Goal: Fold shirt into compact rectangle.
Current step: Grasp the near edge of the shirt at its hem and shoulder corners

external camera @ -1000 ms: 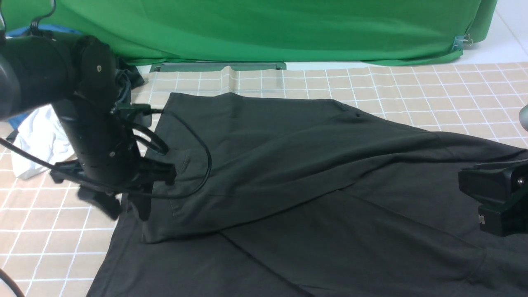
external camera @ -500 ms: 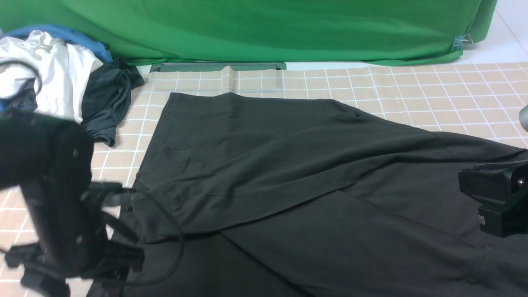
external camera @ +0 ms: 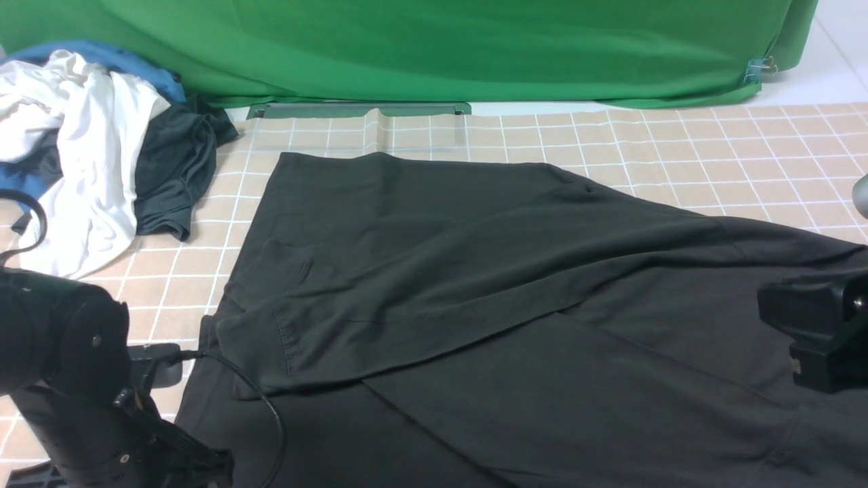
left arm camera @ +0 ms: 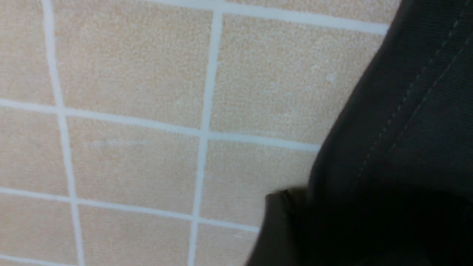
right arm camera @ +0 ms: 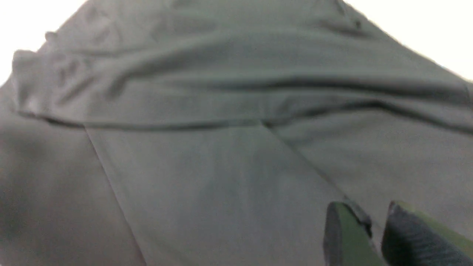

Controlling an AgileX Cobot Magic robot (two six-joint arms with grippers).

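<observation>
The black shirt (external camera: 475, 285) lies spread over most of the checked table cloth, its far part folded forward in a slanted flap over the near part. No print or collar shows. My left gripper (external camera: 193, 468) hangs low at the shirt's near left edge, mostly cut off by the picture's bottom. In the left wrist view the stitched hem (left arm camera: 402, 111) runs beside a dark shape where the jaws are; I cannot make them out. My right gripper (right arm camera: 371, 210) hovers above the shirt's right part, its fingers (right arm camera: 343, 236) slightly apart with nothing between them.
A heap of white, blue and dark grey clothes (external camera: 102, 156) sits at the far left of the table. A green backdrop (external camera: 434, 47) hangs along the far edge. The checked cloth (external camera: 712, 149) shows at the far right and beside the left arm (external camera: 74, 379).
My left arm has swung from the shirt's left side down toward the near left corner, uncovering the clothes heap. The shirt and the right arm have stayed put.
</observation>
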